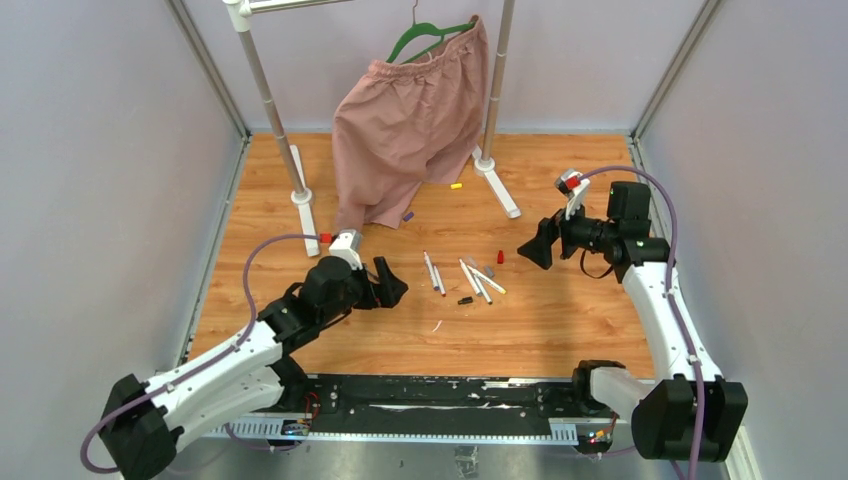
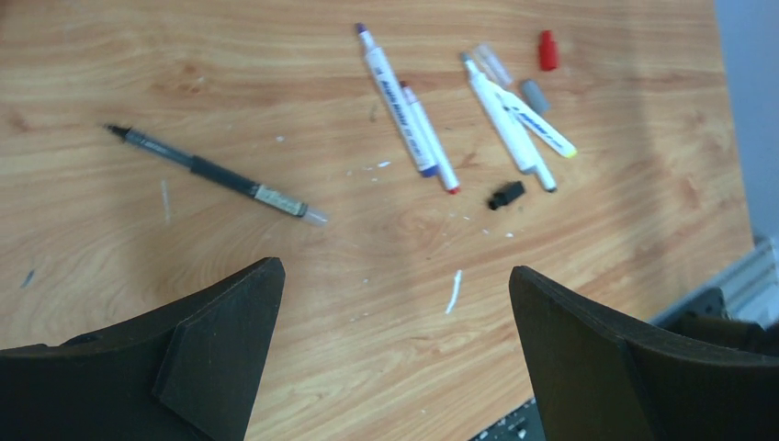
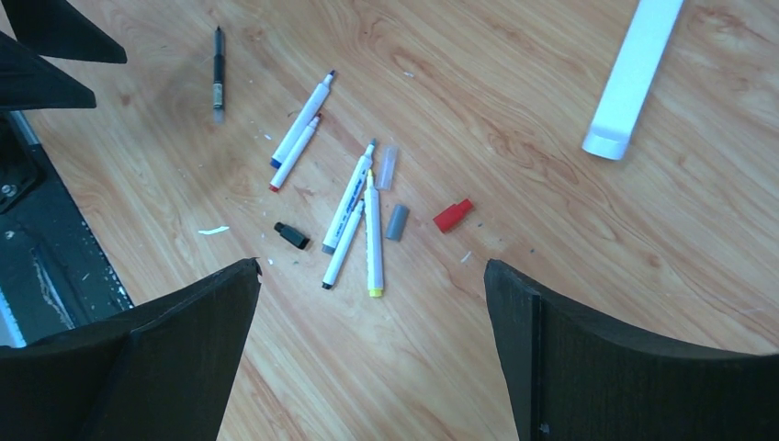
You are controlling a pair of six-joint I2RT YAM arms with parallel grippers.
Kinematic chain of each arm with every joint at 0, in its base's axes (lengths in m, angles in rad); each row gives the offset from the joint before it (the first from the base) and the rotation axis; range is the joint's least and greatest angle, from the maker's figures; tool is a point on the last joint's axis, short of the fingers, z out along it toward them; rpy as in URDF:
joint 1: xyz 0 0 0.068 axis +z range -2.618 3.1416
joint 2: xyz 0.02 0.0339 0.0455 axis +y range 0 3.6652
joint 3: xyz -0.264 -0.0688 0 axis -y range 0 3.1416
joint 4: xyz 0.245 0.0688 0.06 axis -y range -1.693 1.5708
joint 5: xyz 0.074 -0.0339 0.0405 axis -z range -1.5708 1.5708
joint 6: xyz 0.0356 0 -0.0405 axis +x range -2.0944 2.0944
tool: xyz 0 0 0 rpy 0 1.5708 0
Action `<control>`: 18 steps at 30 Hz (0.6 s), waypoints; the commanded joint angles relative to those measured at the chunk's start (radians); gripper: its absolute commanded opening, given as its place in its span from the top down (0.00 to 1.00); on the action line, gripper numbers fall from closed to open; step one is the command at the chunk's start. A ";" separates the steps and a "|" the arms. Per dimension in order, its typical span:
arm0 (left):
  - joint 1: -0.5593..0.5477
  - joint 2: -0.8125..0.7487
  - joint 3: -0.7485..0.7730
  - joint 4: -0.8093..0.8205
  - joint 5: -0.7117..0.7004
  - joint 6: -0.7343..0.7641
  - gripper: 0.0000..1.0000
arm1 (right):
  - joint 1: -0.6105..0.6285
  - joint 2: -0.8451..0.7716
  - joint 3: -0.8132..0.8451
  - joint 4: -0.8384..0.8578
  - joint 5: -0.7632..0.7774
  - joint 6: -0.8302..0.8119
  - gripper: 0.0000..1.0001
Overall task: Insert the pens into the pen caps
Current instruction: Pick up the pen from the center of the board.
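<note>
Both grippers stand spread wide and hold nothing: the left gripper [image 1: 391,283] [image 2: 393,276] hovers just left of the pens, and the right gripper [image 1: 534,247] [image 3: 372,266] hangs to their right, angled down toward them.

Between the two, on the middle of the wooden table [image 1: 560,330], lie the white marker pens. A purple-tipped pen [image 2: 393,101] and a red-tipped pen [image 2: 430,140] rest side by side, touching. Just right of them three more overlap in a loose fan: a grey-tipped pen [image 2: 499,112], a yellow-tipped pen [image 2: 542,129] and a black-tipped pen [image 3: 340,253]. A slim black pen [image 2: 207,171] lies apart on the left, near the left gripper; the overhead view does not show it.

All the pen caps are off. A black cap [image 2: 506,195] [image 1: 465,299] sits on the near side of the fan. A grey cap [image 2: 533,96] and a clear cap [image 2: 492,64] lie at its far end, and a red cap [image 2: 547,50] [image 1: 500,257] lies just beyond them. A yellow cap [image 1: 456,185] and a purple cap [image 1: 407,215] lie well apart at the far side, near the rack.

Pink shorts [image 1: 410,130] hang from a green hanger [image 1: 425,35] on a garment rack [image 1: 265,90] at the back. A small white scrap [image 2: 454,290] lies on the near wood.
</note>
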 commanded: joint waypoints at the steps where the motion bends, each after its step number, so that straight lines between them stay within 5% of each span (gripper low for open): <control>1: -0.010 0.092 0.002 0.002 -0.161 -0.155 0.00 | 0.011 -0.002 -0.004 0.035 0.051 -0.019 0.02; 9: -0.010 0.271 0.132 -0.194 -0.347 -0.280 0.03 | 0.012 0.012 0.001 0.001 0.119 -0.056 0.03; 18: -0.010 0.413 0.184 -0.228 -0.426 -0.359 0.19 | 0.012 0.026 0.007 -0.020 0.139 -0.082 0.06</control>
